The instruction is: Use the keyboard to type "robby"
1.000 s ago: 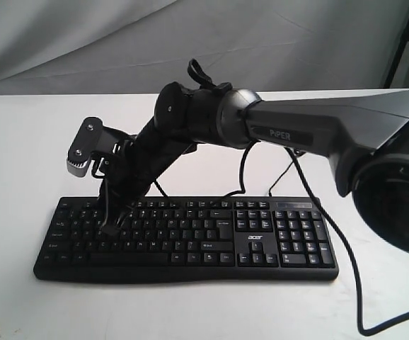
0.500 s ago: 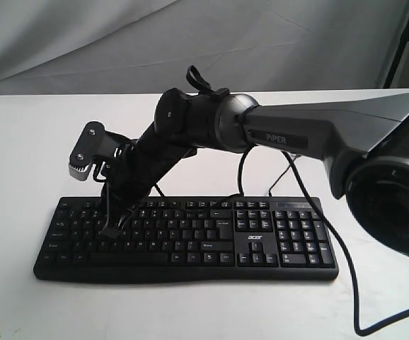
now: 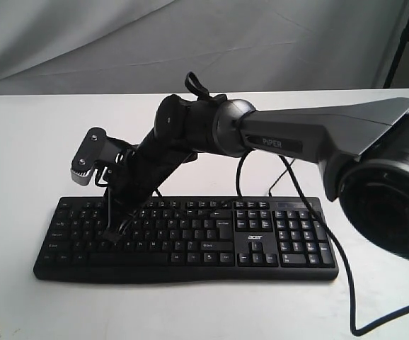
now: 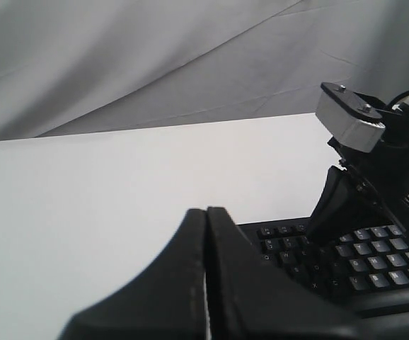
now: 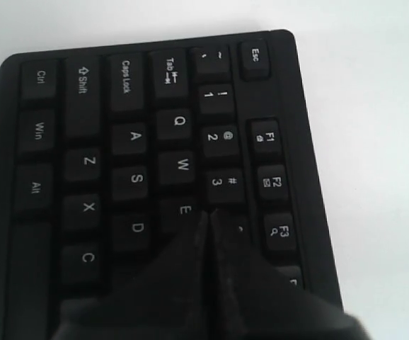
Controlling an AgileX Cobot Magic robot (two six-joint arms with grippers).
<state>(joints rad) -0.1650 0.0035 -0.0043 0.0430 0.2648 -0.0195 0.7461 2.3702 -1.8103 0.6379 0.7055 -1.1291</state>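
Observation:
The wide black keyboard lies across the white table, acer logo near its number pad. My right arm reaches across the middle to the keyboard's left part. My right gripper is shut, its tips pointing down onto the letter keys. In the right wrist view the right gripper has its closed tips just beside the E key, under the 3 key. My left gripper is shut on nothing, off the keyboard's left end. I cannot see it in the exterior view.
A thin black cable hangs from the right arm and loops over the table at the right. The right arm's grey wrist camera block hangs above the keyboard's left end. A grey cloth backdrop closes the far side.
The right arm has swung slightly, and its shut tips have sunk a little lower onto the left letter keys.

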